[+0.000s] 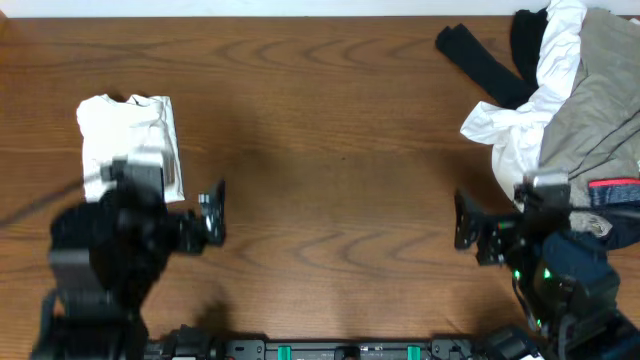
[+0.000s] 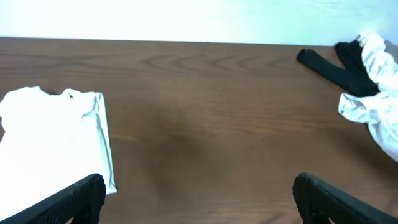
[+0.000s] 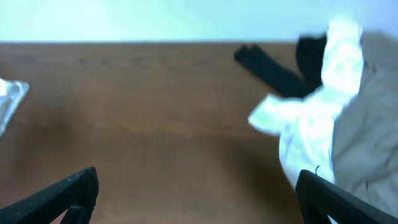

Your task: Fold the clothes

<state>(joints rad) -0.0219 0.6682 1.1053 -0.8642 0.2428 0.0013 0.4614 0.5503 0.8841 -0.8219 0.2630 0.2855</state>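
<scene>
Clothes are sitting in two spots on the brown wooden bench (image 1: 340, 130) right now. On my left there's a plain white thin cotton shirt (image 1: 128, 140), folded into a neat-ish rectangle and lying flat near the left edge, with the left arm covering its near side in the overhead view. The rest is a heap in the far right corner. It's got a crumpled white fabric garment (image 1: 525, 115) spilling toward the middle of the bench and a black fabric garment (image 1: 485, 55) poking out from under it along the back. A grey-khaki garment (image 1: 600, 80) is draped across the right side, and a navy piece with a red band (image 1: 612, 186) sits at the near end, partly tucked under the right arm.

Left tool (image 1: 216, 213) is spread as wide as it goes with nothing in it, over bare wood just beside the near right corner of the folded shirt. On the left wrist camera its fingers (image 2: 78, 198) sit at the two bottom corners of the view with only bench between them. Right tool (image 1: 463, 220) is the same deal, wide open and empty, over bare bench just left of the heap. The right wrist view is pretty blurry, but both tips are clearly far apart. The two tools are well apart, with the middle of the bench between them
</scene>
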